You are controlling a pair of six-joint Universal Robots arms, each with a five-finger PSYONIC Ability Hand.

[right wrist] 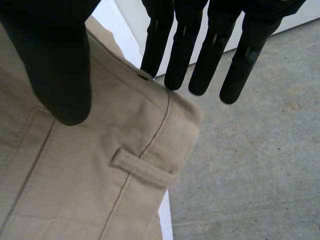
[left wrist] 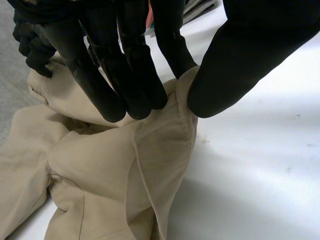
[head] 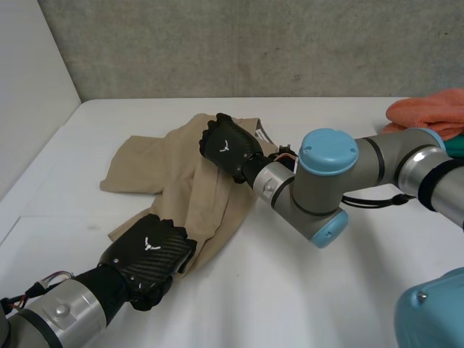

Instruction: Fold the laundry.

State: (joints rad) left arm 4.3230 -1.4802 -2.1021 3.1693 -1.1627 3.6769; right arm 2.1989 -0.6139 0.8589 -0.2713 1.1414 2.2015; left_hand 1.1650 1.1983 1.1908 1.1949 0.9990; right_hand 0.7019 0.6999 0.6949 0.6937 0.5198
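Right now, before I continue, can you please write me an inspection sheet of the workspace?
Surface: white table, with the trousers lying near its middle.
Job's things: beige trousers, crumpled and partly doubled over, not yet folded neatly.
Clutter: orange cloth at the table's far right corner.
Hands: left hand pinches a fold at the trousers' near end between thumb and fingers; right hand is at the waistband, its grip cannot be told.
Cables: wires at both wrists, a black cable along the right arm.
Surroundings: grey wall behind the table, white wall at its left.
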